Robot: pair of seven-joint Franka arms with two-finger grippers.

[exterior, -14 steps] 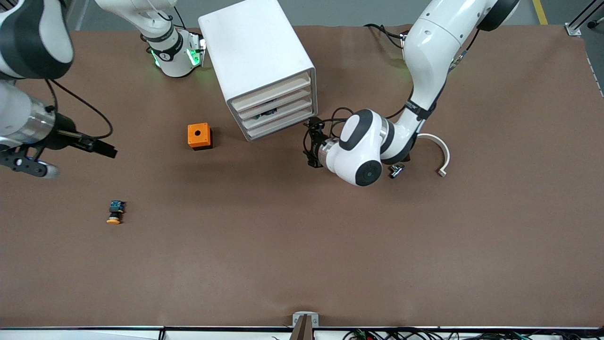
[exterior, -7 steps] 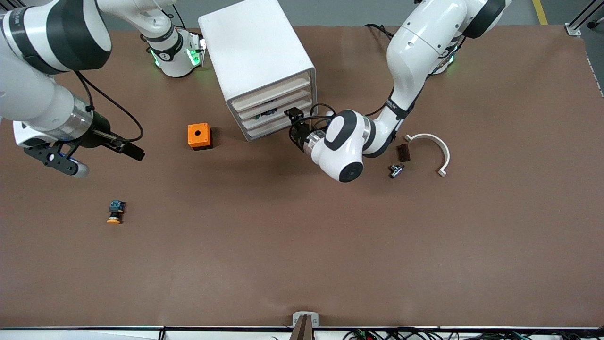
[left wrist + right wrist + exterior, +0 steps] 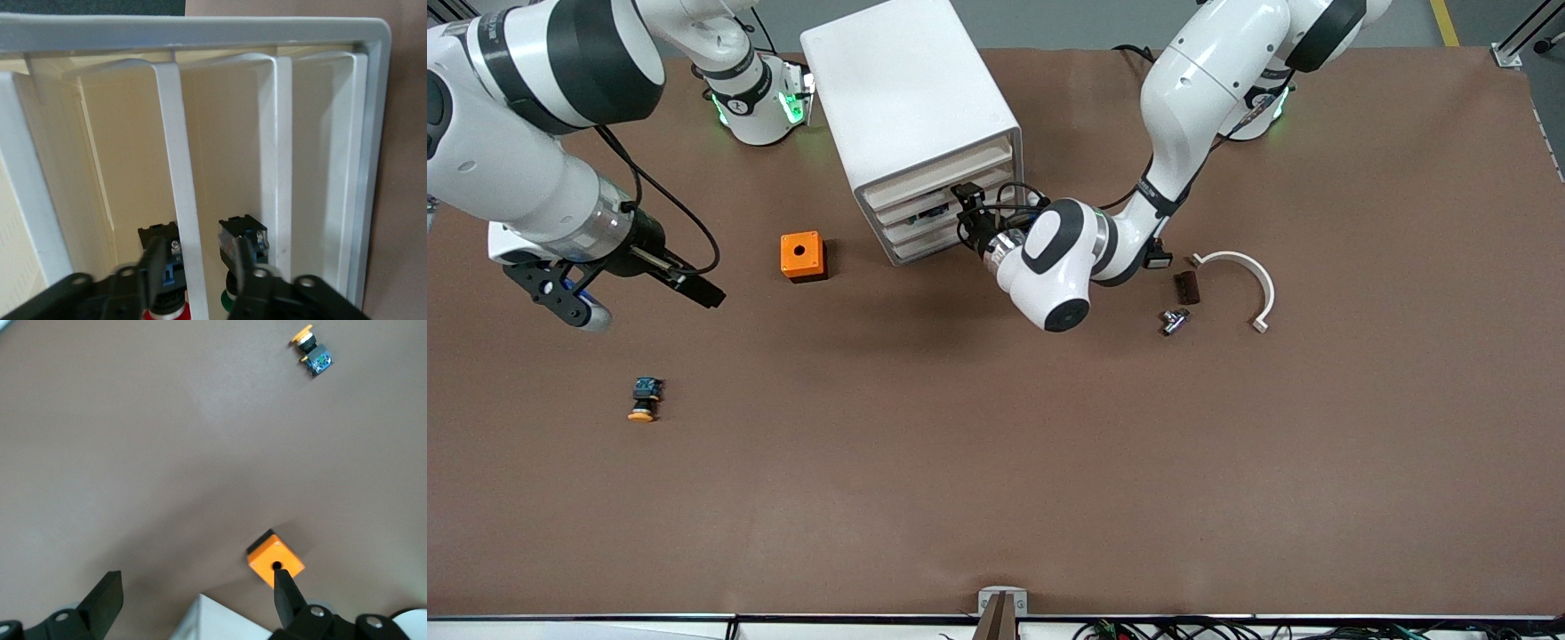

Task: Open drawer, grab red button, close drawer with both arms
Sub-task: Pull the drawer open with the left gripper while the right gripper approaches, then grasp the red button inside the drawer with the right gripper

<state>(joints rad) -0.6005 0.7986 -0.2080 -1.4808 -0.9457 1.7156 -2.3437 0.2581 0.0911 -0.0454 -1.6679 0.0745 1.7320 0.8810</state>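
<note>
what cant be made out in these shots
- Red button: in the left wrist view its cap is cut by the frame edge and covered by the left pincer.
- Green-capped button: cap mostly covered by a pincer finger.
- Drawer cabinet: front view clear enough to show that no drawer is pulled out.
- Right pincer: over bare table, open, holding nothing.

A matt brown covering [image 3: 996, 462] of cloth-like look is spread over the table. The arms [image 3: 1183, 98] are cased in glossy white plastic with black rings. The drawer cabinet [image 3: 911, 107] is formed of smooth, satin white plastic, its drawer fronts [image 3: 180, 200] cream. The orange box [image 3: 801, 255] is moulded in matt plastic.
</note>
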